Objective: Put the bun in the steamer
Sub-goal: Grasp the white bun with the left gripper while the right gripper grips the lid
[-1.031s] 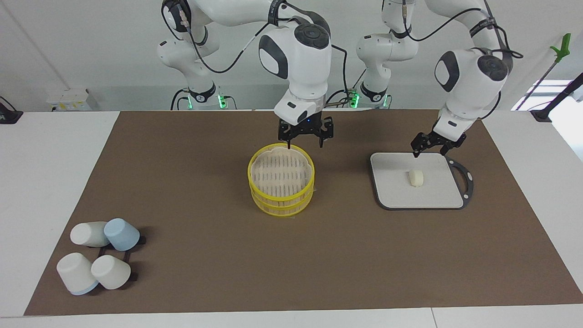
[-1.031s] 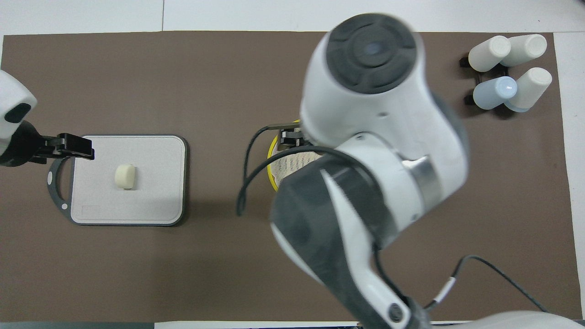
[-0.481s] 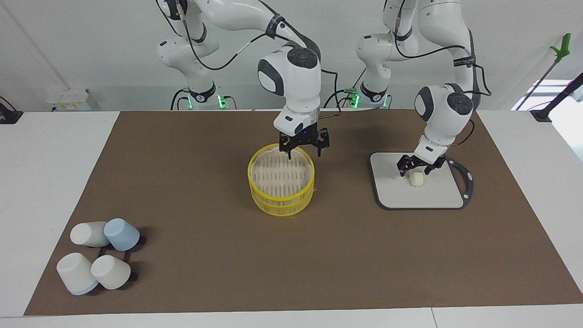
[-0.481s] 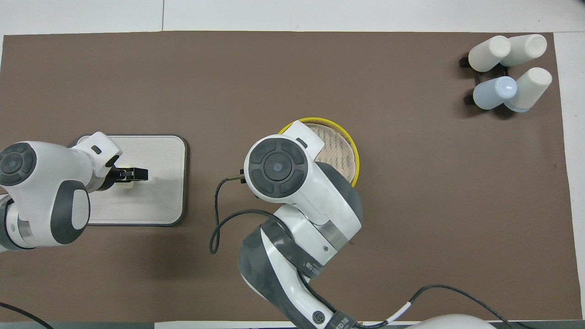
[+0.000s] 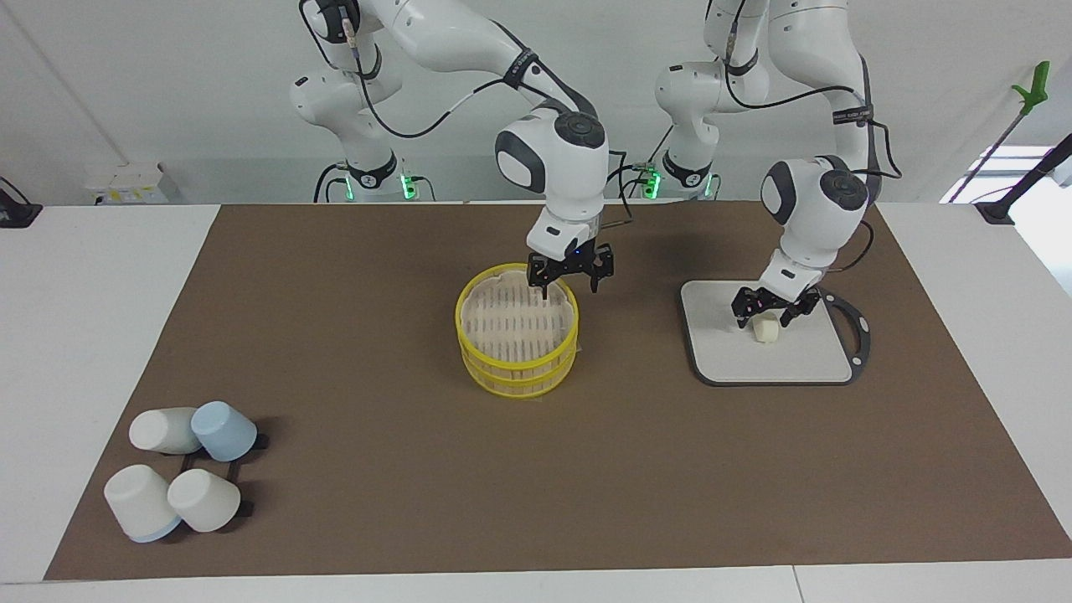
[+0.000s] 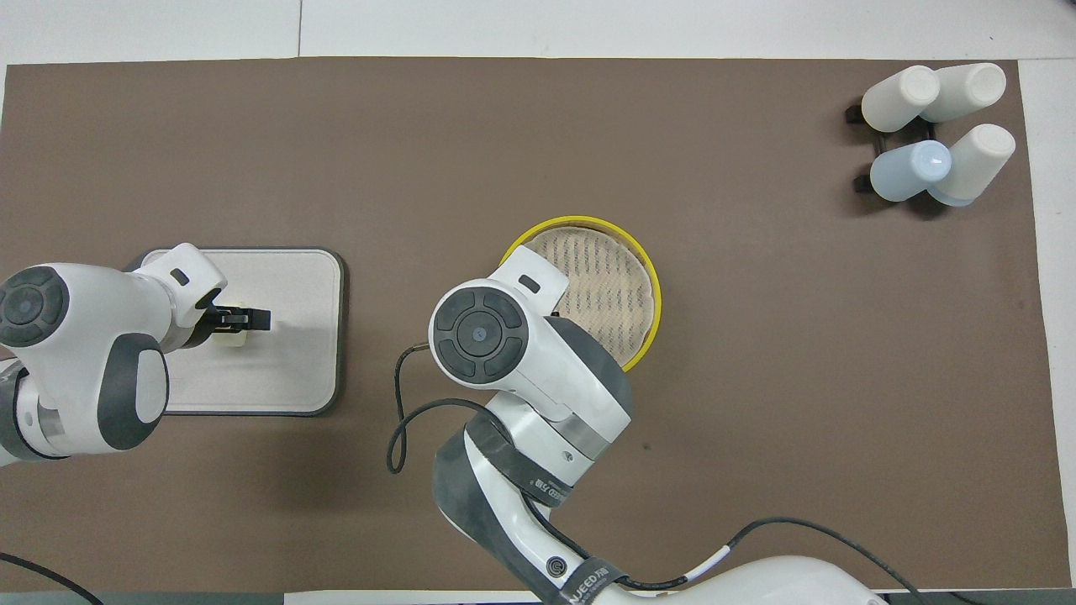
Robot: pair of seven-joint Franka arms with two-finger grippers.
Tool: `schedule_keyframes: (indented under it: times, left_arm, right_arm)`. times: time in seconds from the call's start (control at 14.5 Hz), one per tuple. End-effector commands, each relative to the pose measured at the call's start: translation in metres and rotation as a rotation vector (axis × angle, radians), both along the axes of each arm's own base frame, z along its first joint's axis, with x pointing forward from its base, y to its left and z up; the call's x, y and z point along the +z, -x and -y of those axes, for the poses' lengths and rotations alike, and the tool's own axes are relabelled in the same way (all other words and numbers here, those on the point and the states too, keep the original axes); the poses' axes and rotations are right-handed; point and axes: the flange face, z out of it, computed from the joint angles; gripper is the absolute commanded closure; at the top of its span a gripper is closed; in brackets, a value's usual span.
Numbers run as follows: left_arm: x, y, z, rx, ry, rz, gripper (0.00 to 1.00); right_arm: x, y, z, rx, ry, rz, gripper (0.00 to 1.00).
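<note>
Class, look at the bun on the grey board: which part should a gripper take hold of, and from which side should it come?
Probably from above, fingers closing on its two opposite sides. The bun is a small rounded piece lying low on the flat board, with bare board all round it. The left gripper is already over it, fingers open.

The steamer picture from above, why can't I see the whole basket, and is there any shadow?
Overhead view: the right arm's big white wrist covers part of the steamer, hiding the right gripper. Facing view: the right gripper covers a little of the basket's far rim; no clear shadow shows on the brown mat beside the gripper.
</note>
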Motion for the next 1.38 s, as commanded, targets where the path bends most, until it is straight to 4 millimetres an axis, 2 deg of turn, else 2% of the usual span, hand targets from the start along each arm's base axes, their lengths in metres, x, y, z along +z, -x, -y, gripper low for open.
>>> schedule_keyframes:
  times: [0.0, 0.07, 0.28, 0.41, 0.55, 0.69, 0.89, 0.96, 1.1, 1.17, 1.31]
  left_arm:
    - [-0.008, 0.006, -0.003, -0.015, 0.007, 0.027, 0.15]
    - [-0.009, 0.006, -0.004, -0.013, 0.007, 0.029, 0.18]
    - [-0.011, 0.005, -0.004, -0.012, 0.007, 0.026, 0.45]
    - [-0.009, 0.003, -0.004, -0.011, 0.007, 0.024, 0.57]
    - [0.000, -0.005, -0.003, -0.002, 0.008, 0.018, 0.57]
    - [0.025, -0.018, 0.000, -0.004, 0.010, -0.025, 0.57]
    - [0.062, -0.035, 0.010, 0.055, 0.014, -0.053, 0.57]
    - [0.077, -0.040, 0.019, 0.082, 0.016, -0.066, 0.57]
    - [0.113, -0.047, 0.056, 0.118, 0.014, -0.095, 0.57]
    - [0.127, -0.048, 0.064, 0.140, 0.012, -0.108, 0.57]
    - [0.144, -0.046, 0.086, 0.151, 0.009, -0.121, 0.57]
  right_arm:
    - [0.003, 0.001, 0.002, 0.012, 0.002, 0.015, 0.34]
    - [0.003, 0.001, 0.002, 0.011, 0.001, 0.014, 0.38]
    - [0.004, 0.000, 0.002, 0.009, -0.003, 0.014, 0.42]
    - [0.004, 0.000, 0.002, 0.006, -0.006, 0.015, 0.49]
    - [0.004, 0.000, 0.002, 0.004, -0.007, 0.011, 0.56]
    - [0.004, 0.000, 0.002, 0.002, -0.010, 0.008, 0.61]
    - [0.004, 0.000, 0.003, 0.000, -0.011, 0.007, 0.79]
    - [0.003, 0.000, 0.003, -0.001, -0.009, 0.005, 0.86]
    - [0.007, 0.000, 0.002, -0.001, -0.008, 0.002, 0.92]
    - [0.016, -0.002, 0.001, -0.004, -0.004, -0.003, 0.92]
    - [0.054, -0.024, 0.008, -0.030, 0.029, -0.035, 0.92]
